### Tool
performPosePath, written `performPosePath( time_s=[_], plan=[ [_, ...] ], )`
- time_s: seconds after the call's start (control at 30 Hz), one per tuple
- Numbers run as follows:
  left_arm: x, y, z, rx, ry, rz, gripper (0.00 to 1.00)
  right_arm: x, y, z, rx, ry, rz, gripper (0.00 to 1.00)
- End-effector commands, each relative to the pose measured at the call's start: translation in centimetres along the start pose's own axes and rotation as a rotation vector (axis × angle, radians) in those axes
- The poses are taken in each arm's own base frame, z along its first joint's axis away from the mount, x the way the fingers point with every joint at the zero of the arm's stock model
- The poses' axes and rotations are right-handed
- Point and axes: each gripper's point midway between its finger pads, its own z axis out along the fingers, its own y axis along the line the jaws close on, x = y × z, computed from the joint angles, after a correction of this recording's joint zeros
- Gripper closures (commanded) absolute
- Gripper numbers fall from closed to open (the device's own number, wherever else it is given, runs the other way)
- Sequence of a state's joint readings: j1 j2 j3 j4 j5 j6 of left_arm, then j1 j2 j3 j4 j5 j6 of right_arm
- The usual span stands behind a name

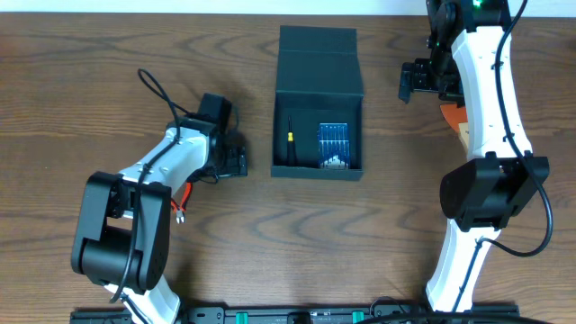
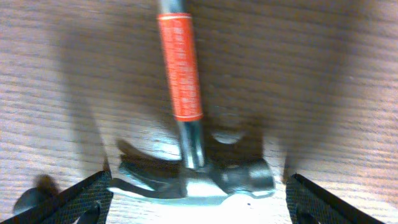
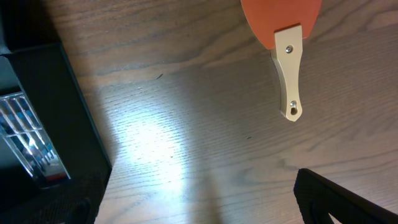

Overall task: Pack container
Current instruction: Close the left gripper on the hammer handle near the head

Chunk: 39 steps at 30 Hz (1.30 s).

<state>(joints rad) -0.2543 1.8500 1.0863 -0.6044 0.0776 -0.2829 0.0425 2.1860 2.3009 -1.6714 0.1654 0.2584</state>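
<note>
- Overhead, the container [image 1: 318, 63] sat mid-view, upright, with its flap lid thrown back.
- Inside lay a blue bit case [image 1: 333, 144] and, beside it, a black yellow-banded tool [image 1: 292, 146].
- Left gripper [image 2: 198, 196] gaped wide astride the head of a hammer [image 2: 180, 68], not clamping it.
- Right gripper [image 1: 416, 81] stood fully spread, empty.

Near-black container [image 1: 317, 67] — orange-sleeved steel hammer [image 2: 184, 93]

The container [image 1: 317, 173] sits mid-table [image 1: 270, 238], its lid flap lying open behind it. Inside, a screwdriver [image 1: 291, 146] lies left of a bit case [image 1: 333, 144]. A hammer [image 2: 186, 118] lies on the table to the container's left, a scraper [image 3: 288, 74] to its right.
</note>
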Motion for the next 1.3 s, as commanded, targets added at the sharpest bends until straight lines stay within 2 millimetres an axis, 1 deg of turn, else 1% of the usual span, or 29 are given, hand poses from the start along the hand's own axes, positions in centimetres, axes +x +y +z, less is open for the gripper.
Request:
performPosePath(
  time_s=[0.0,0.07,0.33,0.7,0.8,1.27],
  plan=[
    [1.2,-0.9,1.3,0.012,0.051,0.052,0.12,-0.2,0.0,-0.2,0.000,-0.011,-0.009,0.01],
    [1.2,-1.1,1.3,0.012,0.049,0.059,0.12,-0.2,0.0,-0.2,0.000,-0.011,-0.009,0.01],
    [1.1,-0.7,1.3,-0.011,0.041,0.045,0.12,-0.2,0.0,-0.2,0.000,-0.011,-0.009,0.01],
    [1.0,-0.4,1.4,-0.033,0.033,-0.051,0.13,-0.2,0.0,-0.2,0.000,-0.011,-0.009,0.01],
    [1.0,0.0,1.3,-0.054,0.029,-0.091,0.14,-0.2,0.0,-0.2,0.000,-0.011,-0.009,0.01],
    [1.1,0.1,1.3,-0.057,0.034,-0.109,0.15,-0.2,0.0,-0.2,0.000,-0.011,-0.009,0.01]
  ],
)
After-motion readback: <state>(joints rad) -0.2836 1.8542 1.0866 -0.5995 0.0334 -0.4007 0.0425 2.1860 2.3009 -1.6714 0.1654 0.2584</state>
